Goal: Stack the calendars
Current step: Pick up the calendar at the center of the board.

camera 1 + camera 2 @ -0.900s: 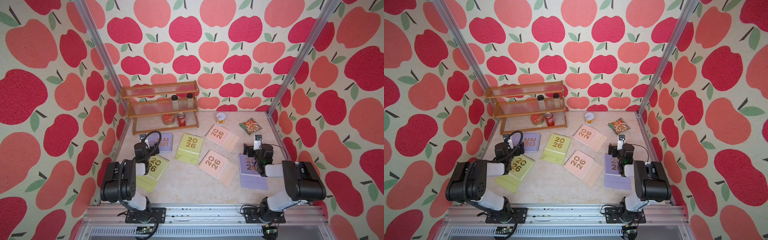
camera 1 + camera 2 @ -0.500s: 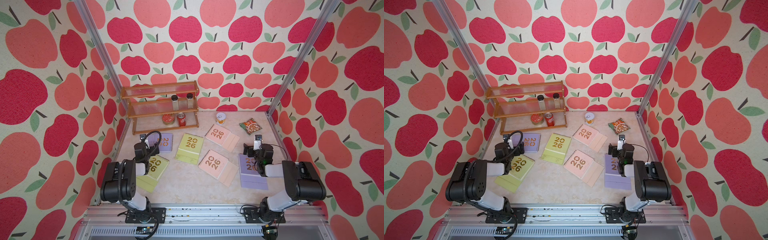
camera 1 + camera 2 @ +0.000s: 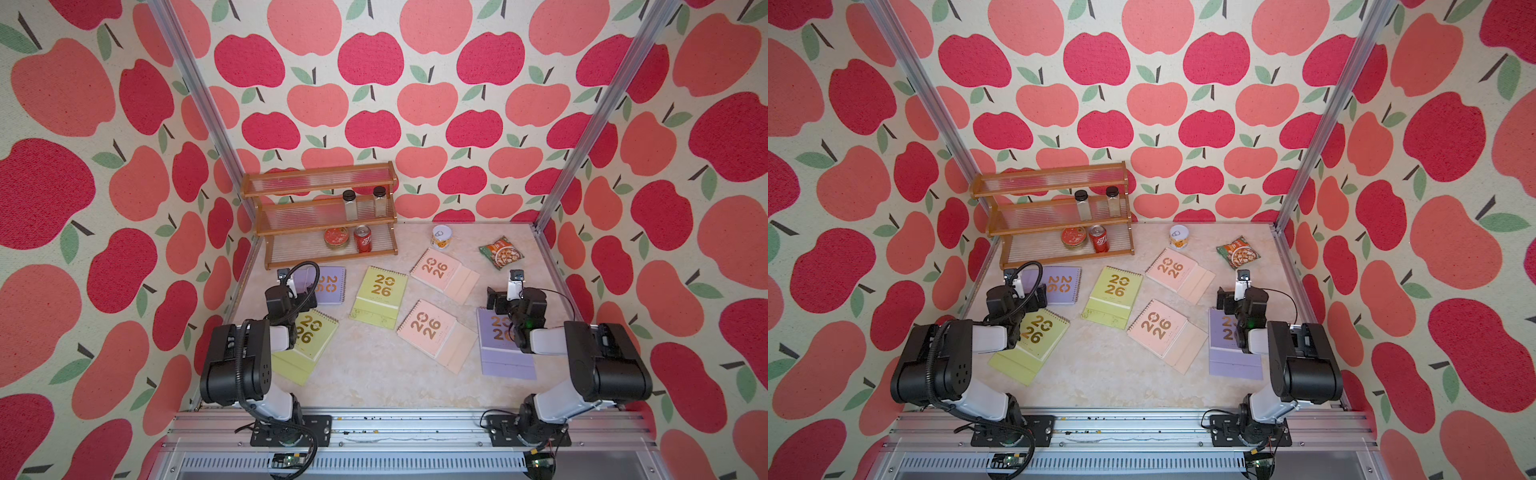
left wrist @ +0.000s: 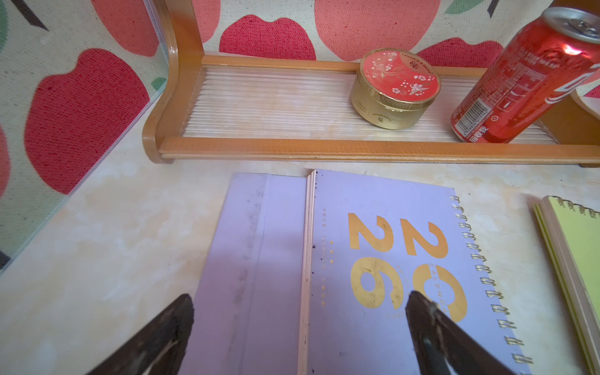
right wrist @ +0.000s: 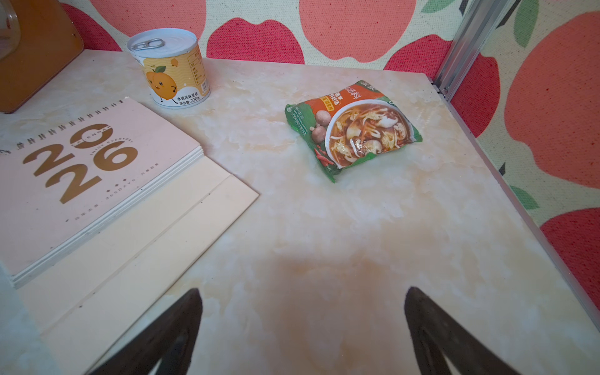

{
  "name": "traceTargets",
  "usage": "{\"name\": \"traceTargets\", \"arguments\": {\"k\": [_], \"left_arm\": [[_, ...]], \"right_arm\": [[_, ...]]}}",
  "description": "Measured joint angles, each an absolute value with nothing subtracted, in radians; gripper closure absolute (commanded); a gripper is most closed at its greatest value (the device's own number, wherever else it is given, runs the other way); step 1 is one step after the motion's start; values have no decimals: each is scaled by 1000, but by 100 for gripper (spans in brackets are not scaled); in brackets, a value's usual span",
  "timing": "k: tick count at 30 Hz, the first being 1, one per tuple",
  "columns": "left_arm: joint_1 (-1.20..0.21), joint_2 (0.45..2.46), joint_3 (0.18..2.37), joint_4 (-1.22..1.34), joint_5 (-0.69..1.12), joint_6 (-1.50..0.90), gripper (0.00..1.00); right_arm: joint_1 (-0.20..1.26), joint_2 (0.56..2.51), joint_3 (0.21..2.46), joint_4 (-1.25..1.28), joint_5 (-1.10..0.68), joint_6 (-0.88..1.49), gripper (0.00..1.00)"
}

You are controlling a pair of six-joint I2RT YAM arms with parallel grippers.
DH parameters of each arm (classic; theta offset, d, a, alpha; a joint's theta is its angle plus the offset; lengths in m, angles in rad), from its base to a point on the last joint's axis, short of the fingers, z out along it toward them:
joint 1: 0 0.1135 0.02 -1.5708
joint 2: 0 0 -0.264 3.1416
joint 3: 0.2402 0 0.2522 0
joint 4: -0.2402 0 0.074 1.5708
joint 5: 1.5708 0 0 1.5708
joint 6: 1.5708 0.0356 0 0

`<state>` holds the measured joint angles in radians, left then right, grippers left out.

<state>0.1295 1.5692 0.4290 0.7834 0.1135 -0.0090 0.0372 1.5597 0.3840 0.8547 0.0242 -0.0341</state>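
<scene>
Several flat spiral-bound calendars with gold "20 26" lie scattered on the marble table. There are two lilac ones (image 3: 332, 284) (image 3: 505, 357), two yellow-green ones (image 3: 380, 291) (image 3: 313, 338) and two pale pink ones (image 3: 436, 268) (image 3: 430, 330). My left gripper (image 4: 298, 300) hangs open low over the back-left lilac calendar (image 4: 373, 259), its fingers apart and holding nothing. My right gripper (image 5: 302, 293) is open over bare table, just beyond the right lilac calendar, with the back pink calendar (image 5: 81, 181) off to one side. The arms partly cover the left yellow-green and right lilac calendars.
A wooden tiered rack (image 3: 320, 216) stands at the back left with two jars, a red soda can (image 4: 519, 78) and a round gold tin (image 4: 396, 87). A small fruit can (image 5: 170, 66) and a green snack packet (image 5: 354, 126) lie at the back right. Walls enclose three sides.
</scene>
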Motion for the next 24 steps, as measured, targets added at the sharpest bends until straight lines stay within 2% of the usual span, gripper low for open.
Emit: {"name": "traceTargets", "arguments": {"k": [6,11,16,19,24], "left_arm": [[118,1558,440,736,88,-10,2],[81,1406,618,412,44,-33,0],[44,1280,820,181,61,-120,1],[20,1217,845,58,91,-196,1],[-109,1100,781,-70,106,-294,0]], "right_arm": [[37,1549,389,835,39,-34,1],[39,1351,454,628,89,-25,1],[39,1192,630,451,4,73,1],[55,1242,783,305,-94,128,1],[221,1431,931,43,-117,121,1]]}}
